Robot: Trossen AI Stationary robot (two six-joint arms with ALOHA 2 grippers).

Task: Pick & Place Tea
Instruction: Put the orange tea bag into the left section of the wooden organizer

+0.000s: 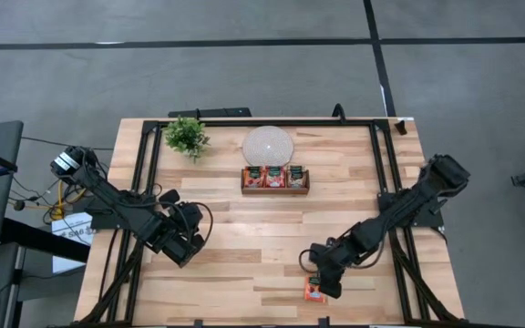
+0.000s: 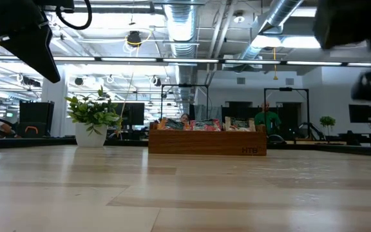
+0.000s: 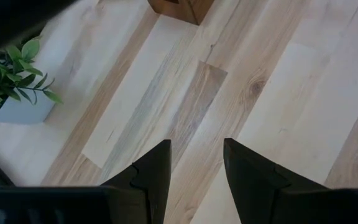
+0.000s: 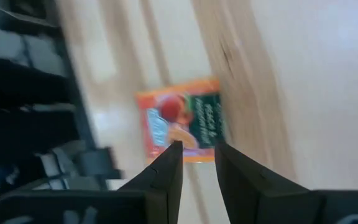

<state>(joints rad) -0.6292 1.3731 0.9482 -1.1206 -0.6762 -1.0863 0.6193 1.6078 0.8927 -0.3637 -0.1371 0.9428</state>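
A red-orange tea sachet [image 1: 313, 292] lies flat on the table close to its near edge; in the right wrist view the sachet [image 4: 182, 127] shows a fruit picture and a dark green label. My right gripper [image 1: 324, 284] hangs just over it, pointing steeply down. Its fingers [image 4: 197, 149] stand a narrow gap apart with nothing between them, their tips over one edge of the sachet. My left gripper [image 1: 185, 248] waits open above bare wood at the table's left [image 3: 196, 149]. More sachets [image 1: 274, 176] stand upright in the brown wooden tray [image 1: 274, 190].
The tray [image 2: 205, 143] sits at the far middle, with a round white disc [image 1: 268, 146] just behind it. A small potted plant [image 1: 187, 137] stands at the far left. A black frame [image 1: 399, 237] runs along the table's sides. Bare wood lies between the two arms.
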